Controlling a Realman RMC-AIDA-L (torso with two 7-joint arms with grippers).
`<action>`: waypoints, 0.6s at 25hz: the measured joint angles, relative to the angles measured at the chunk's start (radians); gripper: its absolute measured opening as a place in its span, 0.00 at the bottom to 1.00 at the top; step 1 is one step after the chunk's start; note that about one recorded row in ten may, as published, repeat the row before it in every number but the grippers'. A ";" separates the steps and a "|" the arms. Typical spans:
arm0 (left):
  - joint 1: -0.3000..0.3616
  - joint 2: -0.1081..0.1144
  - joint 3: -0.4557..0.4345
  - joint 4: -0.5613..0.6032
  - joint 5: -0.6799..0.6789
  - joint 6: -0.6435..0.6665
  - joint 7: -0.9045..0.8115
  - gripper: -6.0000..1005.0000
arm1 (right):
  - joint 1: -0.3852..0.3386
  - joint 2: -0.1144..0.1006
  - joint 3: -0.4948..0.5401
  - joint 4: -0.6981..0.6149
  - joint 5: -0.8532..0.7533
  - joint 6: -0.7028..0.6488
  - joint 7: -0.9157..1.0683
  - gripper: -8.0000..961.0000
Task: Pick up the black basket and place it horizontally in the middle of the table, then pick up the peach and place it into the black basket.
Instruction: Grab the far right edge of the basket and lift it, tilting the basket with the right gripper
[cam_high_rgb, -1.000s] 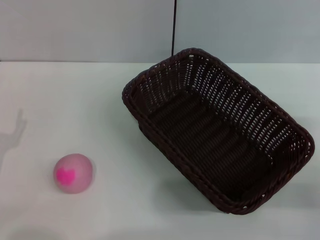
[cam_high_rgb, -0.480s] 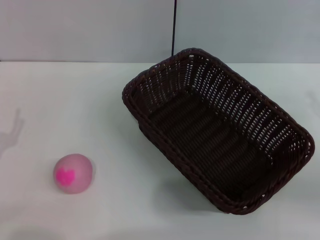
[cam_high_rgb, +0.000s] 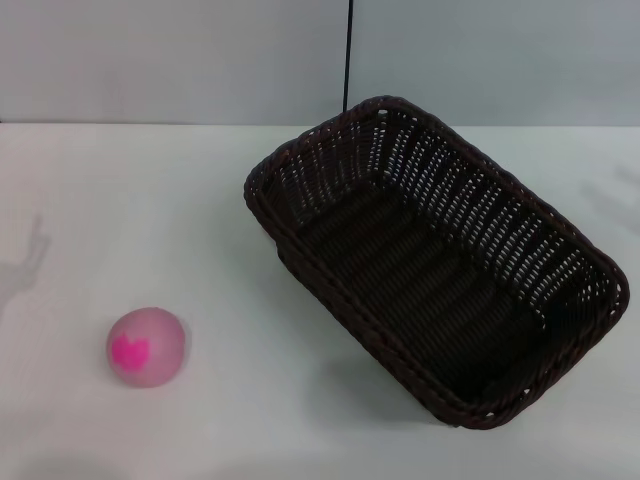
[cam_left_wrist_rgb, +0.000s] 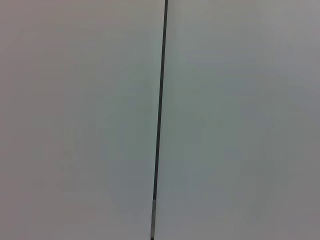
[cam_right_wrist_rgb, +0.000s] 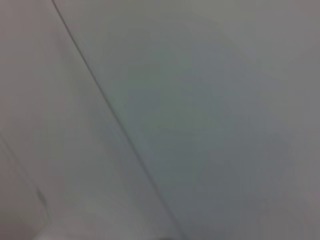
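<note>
Nothing of either gripper shows in any view, so whether the left or the right one is spread or pressed together cannot be told; both wrist cameras face only a blank pale wall with a thin dark seam. On the desk the black basket sits empty, right of centre and turned diagonally, one corner toward the back wall and another near the front right. The peach lies well apart from it, near the front left, its magenta blotch facing the camera. Judging by this layout, the first step is not yet done: the basket needs lifting, squaring up and shifting toward the middle. The main risk is a one-point grasp on the braided rim; a basket this wide would probably tip or swing, and land crooked again. A finger could also snag in the open weave on release and drag the basket out of line. Later, the round peach may roll away if it is nudged before the gripper closes on it, or bounce out if dropped from too high above the basket.
</note>
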 joint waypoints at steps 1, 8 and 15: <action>0.000 0.000 0.000 0.000 0.000 0.000 0.000 0.84 | 0.054 -0.017 -0.002 -0.063 -0.135 -0.039 0.136 0.77; -0.001 -0.001 0.000 -0.007 0.000 0.005 0.000 0.83 | 0.215 -0.048 -0.016 -0.084 -0.459 -0.113 0.373 0.77; 0.001 -0.003 0.000 -0.008 0.001 0.008 0.000 0.83 | 0.289 -0.055 -0.083 0.055 -0.522 -0.073 0.386 0.77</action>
